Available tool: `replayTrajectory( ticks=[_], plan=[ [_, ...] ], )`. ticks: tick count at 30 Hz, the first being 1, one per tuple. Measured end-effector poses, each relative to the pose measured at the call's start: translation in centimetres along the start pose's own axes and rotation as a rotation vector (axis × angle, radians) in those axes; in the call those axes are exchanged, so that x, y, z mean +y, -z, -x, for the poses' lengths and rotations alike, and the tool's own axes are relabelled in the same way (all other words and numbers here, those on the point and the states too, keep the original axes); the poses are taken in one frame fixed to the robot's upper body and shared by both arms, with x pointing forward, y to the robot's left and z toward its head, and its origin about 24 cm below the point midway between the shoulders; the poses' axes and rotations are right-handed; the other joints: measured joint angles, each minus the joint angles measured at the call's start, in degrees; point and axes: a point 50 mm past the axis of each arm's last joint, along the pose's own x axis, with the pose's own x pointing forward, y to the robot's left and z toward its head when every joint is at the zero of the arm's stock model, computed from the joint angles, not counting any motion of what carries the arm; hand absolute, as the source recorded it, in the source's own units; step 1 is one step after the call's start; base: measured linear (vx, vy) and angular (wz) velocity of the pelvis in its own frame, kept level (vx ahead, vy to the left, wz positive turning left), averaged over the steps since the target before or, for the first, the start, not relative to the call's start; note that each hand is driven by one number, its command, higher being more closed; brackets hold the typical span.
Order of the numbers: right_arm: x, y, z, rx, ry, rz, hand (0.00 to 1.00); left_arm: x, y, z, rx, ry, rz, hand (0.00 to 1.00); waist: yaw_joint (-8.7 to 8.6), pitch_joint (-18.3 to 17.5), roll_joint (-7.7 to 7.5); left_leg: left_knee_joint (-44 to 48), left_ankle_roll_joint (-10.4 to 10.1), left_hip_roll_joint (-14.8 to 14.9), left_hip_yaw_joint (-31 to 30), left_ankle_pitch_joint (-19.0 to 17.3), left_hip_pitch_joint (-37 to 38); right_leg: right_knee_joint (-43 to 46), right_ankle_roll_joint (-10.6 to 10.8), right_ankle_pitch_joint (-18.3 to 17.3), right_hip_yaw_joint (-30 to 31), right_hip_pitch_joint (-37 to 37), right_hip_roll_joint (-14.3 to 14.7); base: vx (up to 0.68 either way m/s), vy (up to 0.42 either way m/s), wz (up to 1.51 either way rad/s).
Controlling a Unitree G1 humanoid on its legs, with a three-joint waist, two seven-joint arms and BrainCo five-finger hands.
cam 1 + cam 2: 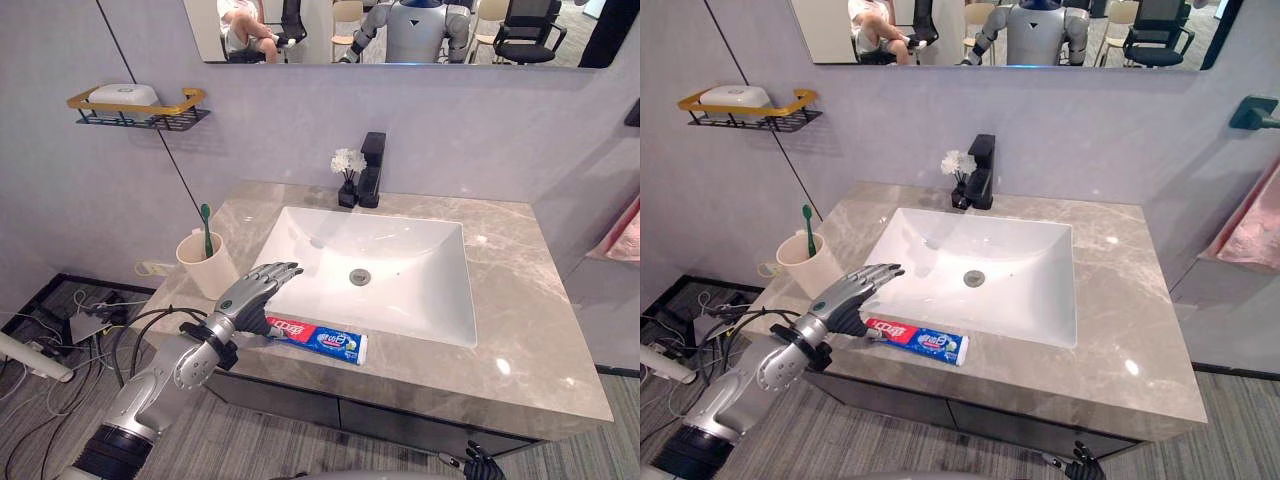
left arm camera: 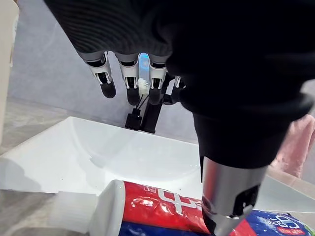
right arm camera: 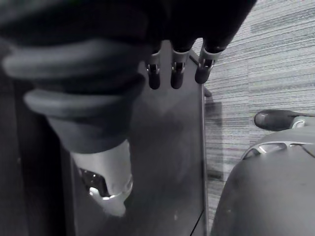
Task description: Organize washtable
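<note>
Toothpaste tube (image 1: 325, 340) lies beside sink (image 1: 420, 290), left hand (image 1: 255, 288) over it, fingers (image 2: 132, 91) straight

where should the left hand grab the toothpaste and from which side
Probably across its red half near the cap, from above: the toothpaste lies flat on the counter between the sink and the front edge, long sides free, and the left hand hovers open over that end.
</note>
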Motion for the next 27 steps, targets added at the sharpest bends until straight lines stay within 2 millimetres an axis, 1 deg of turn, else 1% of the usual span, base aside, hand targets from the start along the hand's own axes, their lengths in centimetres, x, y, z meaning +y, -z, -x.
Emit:
replayTrajectory(
  ticks=[8,13,23,27],
  plan=[
    [0.0,0.0,0.0,0.003,-0.003,0.019,0.0,-0.4,0.1,0.3,0.008,0.016,0.009,0.0,0.19,0.0,0.01,-0.01,0.0,0.01,0.04,0.0,0.09,0.09,0.0,0.0,0.06,0.04,0.0,-0.01,0.001,0.0],
    [0.0,0.1,0.0,0.004,-0.004,0.019,0.0,-1.1,0.1,0.9,0.022,0.038,0.021,0.0,0.13,-0.01,0.03,-0.02,0.0,0.04,0.15,0.0,0.17,0.13,0.0,-0.01,0.17,0.04,0.01,-0.01,0.001,-0.01],
    [0.0,0.0,0.0,0.004,-0.005,0.019,0.0,-1.3,0.1,0.9,0.025,0.055,-0.005,0.0,0.15,0.01,-0.03,-0.77,0.01,0.19,0.93,0.01,1.18,0.31,-0.01,-0.01,1.38,0.01,0.02,-0.01,0.002,-0.05],
    [0.1,0.1,0.0,0.015,-0.005,0.018,0.0,-1.5,0.1,0.8,0.025,0.068,0.001,0.0,0.05,0.17,-0.27,-1.12,0.02,0.17,1.3,0.0,1.5,0.28,0.03,-0.03,1.54,-0.03,-0.01,-0.02,0.004,-0.06]
  ],
)
